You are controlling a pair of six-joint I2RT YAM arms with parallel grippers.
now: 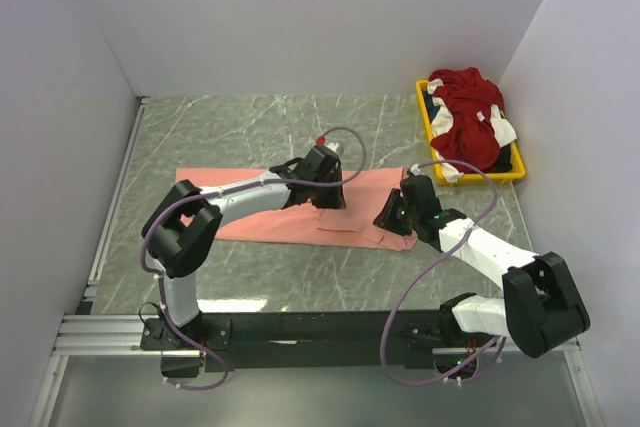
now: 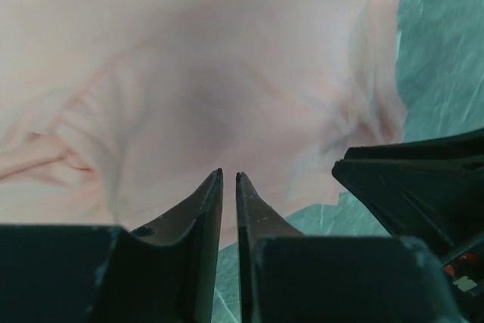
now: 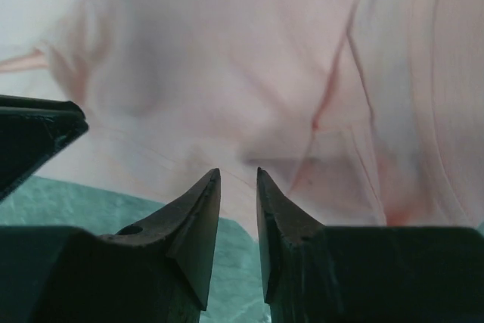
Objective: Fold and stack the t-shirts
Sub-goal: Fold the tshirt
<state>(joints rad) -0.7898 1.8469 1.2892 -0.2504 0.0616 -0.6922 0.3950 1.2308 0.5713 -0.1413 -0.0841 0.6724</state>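
Folding step in hand: salmon-pink t-shirt (image 1: 250, 209) lies as a strip on the surface (image 1: 250, 137), left gripper (image 2: 229, 175) and right gripper (image 3: 237, 173) low at its near edge, jaws nearly together, pinch unconfirmed; next move likely requires carrying that edge across evenly.

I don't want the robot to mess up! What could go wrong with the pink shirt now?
The left gripper and right gripper sit very close together over the flat salmon-pink cloth t-shirt, so they might bump. Their fingers are nearly closed near its edge, so a grab could miss or catch only one layer, leaving a crooked fold.
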